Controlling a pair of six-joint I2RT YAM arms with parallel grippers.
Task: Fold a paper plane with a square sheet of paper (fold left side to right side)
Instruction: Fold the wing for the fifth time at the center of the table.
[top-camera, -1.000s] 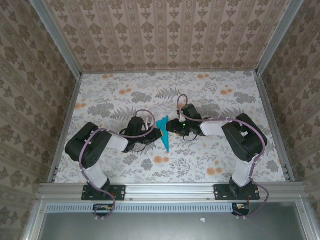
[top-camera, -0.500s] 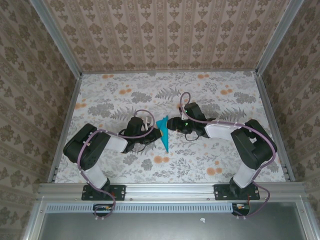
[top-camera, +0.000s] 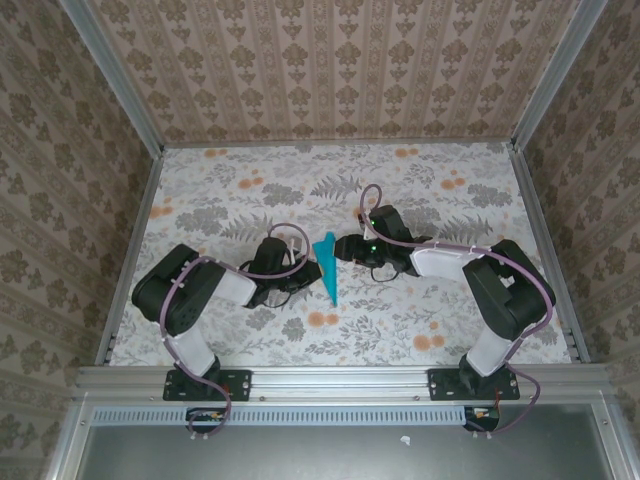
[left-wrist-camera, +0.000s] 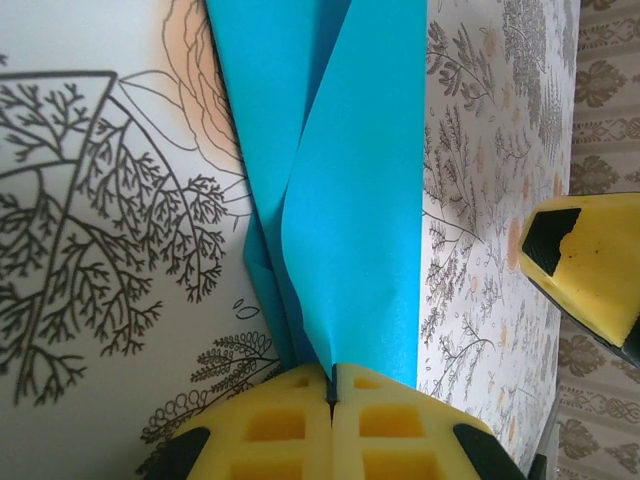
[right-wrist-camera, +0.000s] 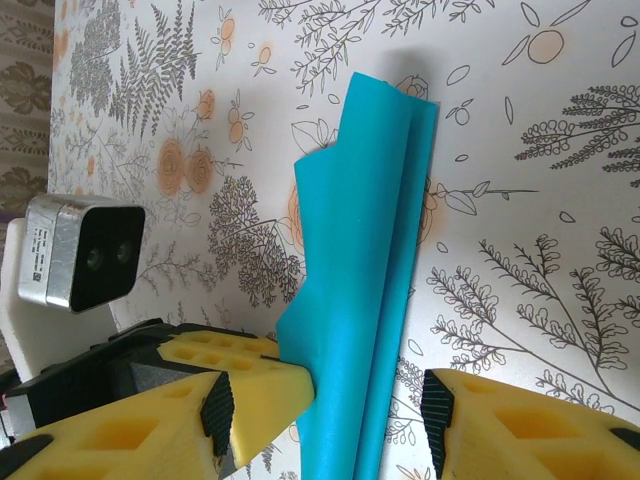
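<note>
— Paper plane (top-camera: 328, 268), where?
— On counter (top-camera: 430, 190), pinched in closed left jaws, straddled by parted right jaws.
— Step?
— Probably sharpening final wing folds. Next: closing right jaws squarely, pressing without tearing.

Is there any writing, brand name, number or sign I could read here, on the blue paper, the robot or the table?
Nothing here can be read as text.
Paper plane: plain blue, unmarked.
Table: printed flowers and ferns, no words.
Walls: a repeating ornament pattern, no words.
Silver camera box: faint marks on its side, perhaps tiny print, too small to read.
</note>
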